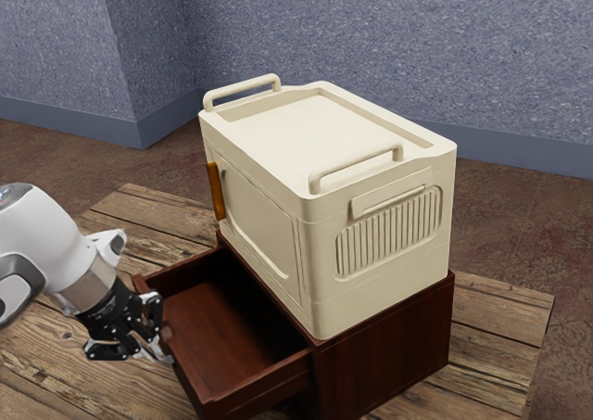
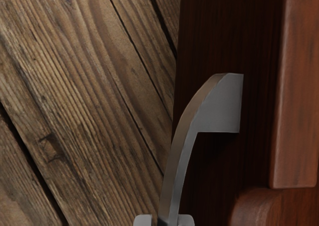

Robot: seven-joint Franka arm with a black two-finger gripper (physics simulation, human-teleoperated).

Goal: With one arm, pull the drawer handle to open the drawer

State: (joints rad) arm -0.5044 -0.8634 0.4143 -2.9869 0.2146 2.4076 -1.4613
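Note:
My gripper point(image 1: 156, 346) is at the outer face of the dark red-brown drawer point(image 1: 215, 332), which stands pulled well out of its wooden cabinet point(image 1: 394, 355). In the wrist view, the curved grey metal handle point(image 2: 218, 110) juts from the dark drawer front point(image 2: 222, 31). The fingertips of my gripper point(image 2: 165, 220) stand close on both sides of the handle's bar, shut on it; the lower part of the handle is out of sight. Inside the drawer, the visible floor is bare.
A large cream box point(image 1: 320, 244) with two top rails and an orange-brown handle point(image 1: 216, 191) rests on the cabinet. Wooden planks point(image 1: 500, 318) extend around it, and also lie below my hand. Blue walls point(image 1: 371, 40) stand behind.

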